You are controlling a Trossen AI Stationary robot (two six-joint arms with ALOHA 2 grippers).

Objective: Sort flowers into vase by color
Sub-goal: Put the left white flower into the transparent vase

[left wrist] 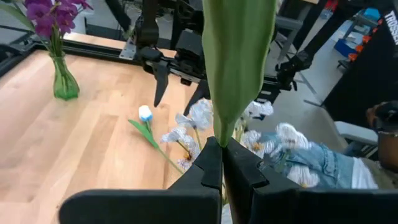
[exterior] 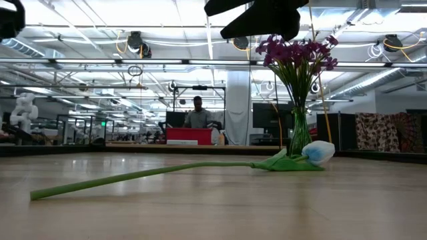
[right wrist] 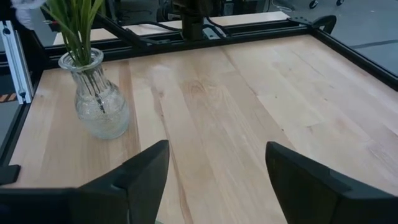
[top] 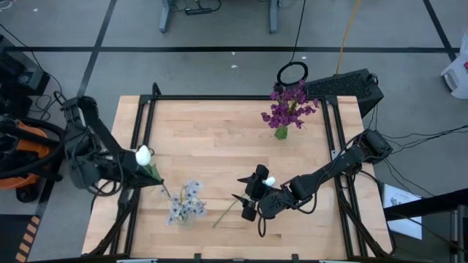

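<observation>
Right gripper (top: 247,197) hovers well above the near middle of the table (top: 219,131), fingers spread wide and holding nothing. Directly beneath and beside it lies a white tulip (top: 269,181), flat on the wood: bud toward the right arm's side, stem (top: 225,213) running out toward the near edge. In the low view the bud (exterior: 319,152) rests on the surface with its leaves splayed just behind it.

Left gripper (top: 150,173) is clenched on the stem of a second white tulip (top: 143,155), held above the left edge of the table, close to the clear vase (top: 183,215) of pale blossoms. The green vase (top: 281,131) with purple flowers (top: 289,104) stands well apart, at the far side.

Assessment: the lying tulip appears light, with a thin, springy stem and a soft bud that would crush under pressure. Mid-stem, clear of the leaves, looks the soundest place to grip; the stem lies flush on the wood, so the fingers must straddle it and come fully down.
</observation>
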